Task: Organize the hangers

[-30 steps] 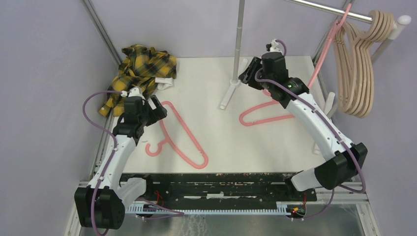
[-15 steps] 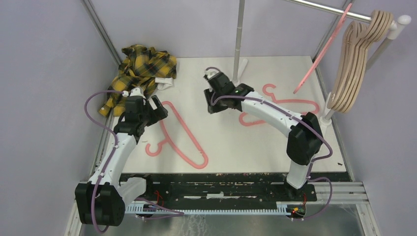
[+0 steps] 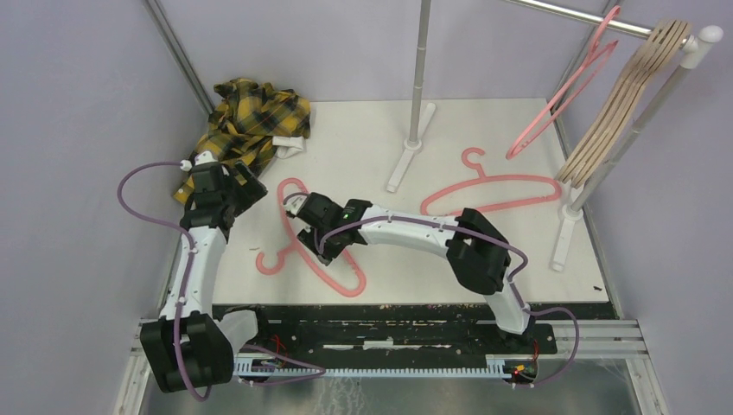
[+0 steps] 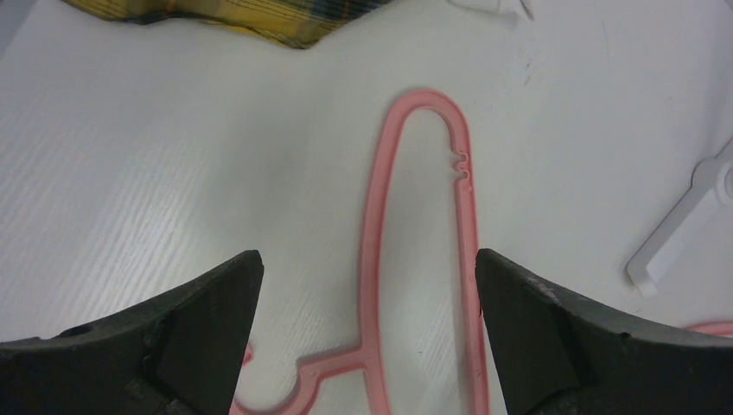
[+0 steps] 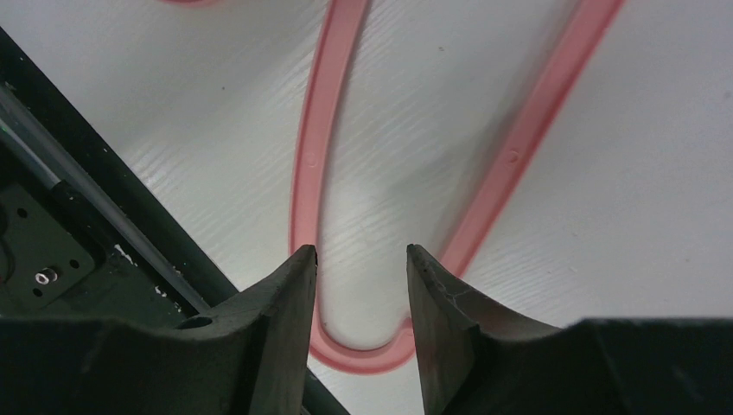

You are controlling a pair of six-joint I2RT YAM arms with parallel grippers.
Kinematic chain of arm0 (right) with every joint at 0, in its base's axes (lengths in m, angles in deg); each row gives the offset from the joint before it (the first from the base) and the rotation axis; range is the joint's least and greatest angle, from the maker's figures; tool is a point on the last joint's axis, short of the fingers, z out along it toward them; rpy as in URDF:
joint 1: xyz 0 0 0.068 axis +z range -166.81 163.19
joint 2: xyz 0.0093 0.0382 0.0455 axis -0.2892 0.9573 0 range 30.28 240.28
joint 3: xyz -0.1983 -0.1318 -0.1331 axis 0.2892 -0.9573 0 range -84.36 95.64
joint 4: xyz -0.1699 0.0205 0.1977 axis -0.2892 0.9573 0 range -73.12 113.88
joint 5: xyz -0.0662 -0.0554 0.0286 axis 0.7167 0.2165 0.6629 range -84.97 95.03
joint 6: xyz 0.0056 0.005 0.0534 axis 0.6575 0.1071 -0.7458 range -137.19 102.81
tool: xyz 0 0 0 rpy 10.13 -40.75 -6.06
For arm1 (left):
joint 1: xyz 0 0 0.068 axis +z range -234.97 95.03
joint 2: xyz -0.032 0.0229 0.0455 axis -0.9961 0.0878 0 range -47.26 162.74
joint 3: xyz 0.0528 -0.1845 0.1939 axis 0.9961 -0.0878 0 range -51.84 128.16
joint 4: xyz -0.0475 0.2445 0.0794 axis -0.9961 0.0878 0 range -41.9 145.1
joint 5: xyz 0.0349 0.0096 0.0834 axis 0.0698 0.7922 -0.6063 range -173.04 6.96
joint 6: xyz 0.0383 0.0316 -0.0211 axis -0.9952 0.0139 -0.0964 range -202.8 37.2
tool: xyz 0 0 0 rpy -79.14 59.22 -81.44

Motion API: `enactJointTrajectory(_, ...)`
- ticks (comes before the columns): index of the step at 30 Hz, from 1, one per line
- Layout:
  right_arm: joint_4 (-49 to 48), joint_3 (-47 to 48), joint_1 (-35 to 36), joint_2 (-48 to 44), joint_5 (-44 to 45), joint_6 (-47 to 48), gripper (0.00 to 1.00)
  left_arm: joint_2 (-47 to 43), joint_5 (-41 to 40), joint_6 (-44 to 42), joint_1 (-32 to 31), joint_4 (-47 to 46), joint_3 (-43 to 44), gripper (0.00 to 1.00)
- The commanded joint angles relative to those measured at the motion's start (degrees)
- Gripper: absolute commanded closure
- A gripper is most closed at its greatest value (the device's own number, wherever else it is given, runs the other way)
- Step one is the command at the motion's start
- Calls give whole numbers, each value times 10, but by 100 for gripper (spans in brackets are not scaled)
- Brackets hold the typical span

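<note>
Here the white table (image 3: 363,130) is filling most of the top view, and its near edge is disappearing behind the black frame (image 3: 389,324) that is carrying the arms. A clothes rack (image 3: 421,69) is standing from 12 to 2 o'clock, with its top running out of the picture. A plaid shirt (image 3: 251,117) is lying crumpled in the 10 o'clock corner.

The beige hangers (image 3: 618,104) are hanging on the rack at 2 o'clock, packed so tightly that I cannot count them. A hanging pink hanger (image 3: 560,97) is tilting just beside them. A flat pink hanger (image 3: 519,177) is lying on the table at 3 o'clock, just beyond the right arm. A near pink hanger (image 4: 373,216) is lying at 8 o'clock, under the right gripper.

The left gripper (image 4: 367,255) is hovering at 9 o'clock with its jaws spread as wide as they go, gripping nothing; the hook of the near pink hanger is being cut off at the bottom of the left wrist view.

The right gripper (image 5: 361,251) is reaching across and hiding the middle of this hanger in the top view. Its jaws are standing about half apart over the rounded end, with that end showing between the tips. Its fingers (image 5: 285,294) are not touching the plastic.
</note>
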Motion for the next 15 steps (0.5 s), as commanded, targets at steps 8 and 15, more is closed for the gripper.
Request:
enactJointTrajectory(8, -7, 69, 38, 88, 0, 10, 47, -69, 0, 62, 54, -27, -16, 1)
enactJointTrajectory(15, -11, 68, 44, 109, -3, 11, 45, -68, 5, 68, 62, -36, -19, 1)
